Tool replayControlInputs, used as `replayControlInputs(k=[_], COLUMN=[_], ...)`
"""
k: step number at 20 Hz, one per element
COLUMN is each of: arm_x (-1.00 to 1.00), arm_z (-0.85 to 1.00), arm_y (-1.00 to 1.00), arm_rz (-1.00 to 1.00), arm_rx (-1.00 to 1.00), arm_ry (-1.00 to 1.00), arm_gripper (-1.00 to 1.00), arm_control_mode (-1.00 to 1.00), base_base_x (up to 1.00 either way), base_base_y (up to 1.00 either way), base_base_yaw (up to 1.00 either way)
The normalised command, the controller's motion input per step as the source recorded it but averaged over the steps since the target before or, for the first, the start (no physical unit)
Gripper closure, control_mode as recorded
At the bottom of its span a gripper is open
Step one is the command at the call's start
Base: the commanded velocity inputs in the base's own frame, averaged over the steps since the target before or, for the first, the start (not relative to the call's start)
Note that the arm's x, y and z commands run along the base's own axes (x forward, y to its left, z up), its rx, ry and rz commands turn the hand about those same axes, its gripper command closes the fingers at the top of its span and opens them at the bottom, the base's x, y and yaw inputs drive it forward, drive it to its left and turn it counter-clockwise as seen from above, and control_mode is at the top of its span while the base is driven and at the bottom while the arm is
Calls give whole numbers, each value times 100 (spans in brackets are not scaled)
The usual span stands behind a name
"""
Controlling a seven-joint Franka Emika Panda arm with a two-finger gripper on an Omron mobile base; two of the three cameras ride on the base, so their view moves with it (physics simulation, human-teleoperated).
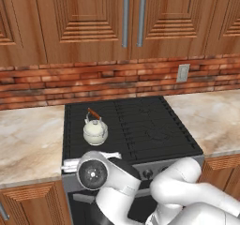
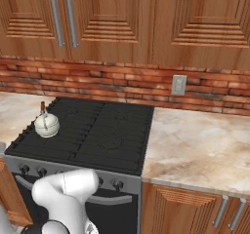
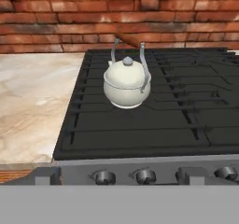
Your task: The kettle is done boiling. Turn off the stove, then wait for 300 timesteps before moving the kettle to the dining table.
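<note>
Kettle [image 3: 126, 82] upright on stove [image 3: 154, 125], knobs [image 3: 144, 176] plain in hand view; jaws released.

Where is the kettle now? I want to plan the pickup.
The kettle stands upright on the stove's front-left burner, near the left counter, behind the knobs in the hand view.

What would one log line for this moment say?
kettle: upright on stove, front-left burner | fingers: open, empty, facing knobs | kettle not yet moved

stove [image 3: 154, 120] knobs — cut off at hand view's bottom edge; oven door — behind arm.
</note>
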Motion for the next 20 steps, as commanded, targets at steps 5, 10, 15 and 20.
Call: replayControlInputs(k=[5,10,15,20], arm_x=[-2,-2,0,0], arm_z=[40,26,18,17], arm_y=[-19,-19,-20,-28], arm_rz=[0,0,0,0], arm_rx=[-9,-9,-8,-5], arm_ry=[11,8,7,6], arm_gripper=[-100,-100,-100,-100], arm_control_mode=[-100,-100,-100,-100], base_base_x=[0,0,0,0], base_base_y=[0,0,0,0], base_base_yaw=[0,0,0,0])
